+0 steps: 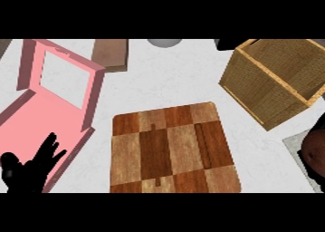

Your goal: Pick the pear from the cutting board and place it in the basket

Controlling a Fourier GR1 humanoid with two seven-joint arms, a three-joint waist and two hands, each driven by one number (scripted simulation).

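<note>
Left hand rests at the lower left edge, fingers straight and spread, holding nothing, over the corner of a pink tray. At the right edge a dark reddish-brown round shape shows; whether that is the right hand around the pear cannot be told. On the white desk the checkered cutting board lies bare, the woven basket beyond its upper right.

No readable text, label, brand, number or sign appears on any surface here; the wood and wicker show only their own grain and weave.
</note>
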